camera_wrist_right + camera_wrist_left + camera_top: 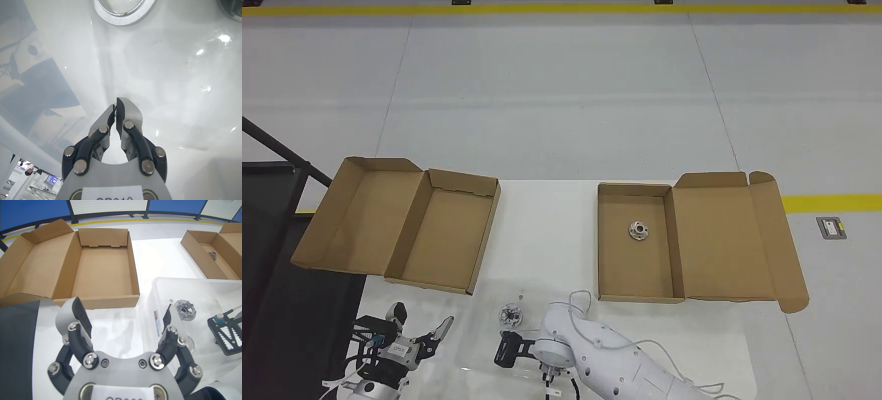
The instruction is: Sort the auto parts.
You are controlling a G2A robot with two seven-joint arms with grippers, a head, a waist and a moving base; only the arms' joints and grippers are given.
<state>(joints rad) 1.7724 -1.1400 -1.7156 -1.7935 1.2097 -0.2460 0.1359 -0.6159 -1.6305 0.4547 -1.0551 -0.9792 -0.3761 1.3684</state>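
Note:
A clear plastic bin (191, 280) stands at the table's near edge. In it lie a dark toothed gear part (185, 311) and a metal ring (121, 18). My left gripper (124, 315) hangs open and empty just outside the bin's wall, on the side of the empty cardboard box (105, 270). My right gripper (115, 108) is nearly shut with a small shiny thing between its fingertips, low inside the bin and a short way from the ring. In the top view the gear (510, 317) lies just beyond the right gripper (506, 351). A flanged metal part (638, 231) sits in the right cardboard box (634, 285).
Both boxes have their lids folded open outward. A black surface (272, 230) borders the table beyond the left box. Bare white table (547, 240) lies between the two boxes. Another metal part (233, 11) shows at the edge of the right wrist view.

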